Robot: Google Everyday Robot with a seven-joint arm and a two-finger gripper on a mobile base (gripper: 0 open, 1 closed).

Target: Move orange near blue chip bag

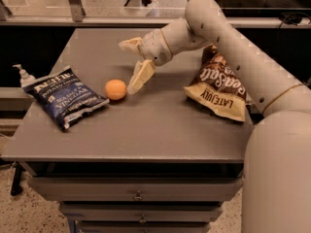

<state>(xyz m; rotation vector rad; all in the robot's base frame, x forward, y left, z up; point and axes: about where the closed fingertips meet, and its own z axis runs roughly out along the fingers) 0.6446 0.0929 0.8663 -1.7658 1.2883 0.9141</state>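
One grey worktop [160,130] on drawers. Over it from the right, pale arm [233,47], elbow high, forearm sloping down-left. Beneath the arm, brown-and-tan chip bag [218,89], printed "Sea Salt" and "LATE JULY", upside down. At left, blue chip bag [65,98], flat, white lettering unreadable. Mid-worktop, gripper [127,67], jaws spread wide, holding nothing, lower tip just beside orange [115,89]. Orange resting near the blue chip bag, apart from it.

I count 1 orange [115,89]. Chip bags: 2 total, i.e. 1 blue chip bag [65,97] + 1 brown chip bag [218,89]. 1 pump bottle [23,76]. 1 table [160,130]. 1 arm [233,47] w/ 1 gripper [127,66], 2 fingers spread apart, just right of the orange.
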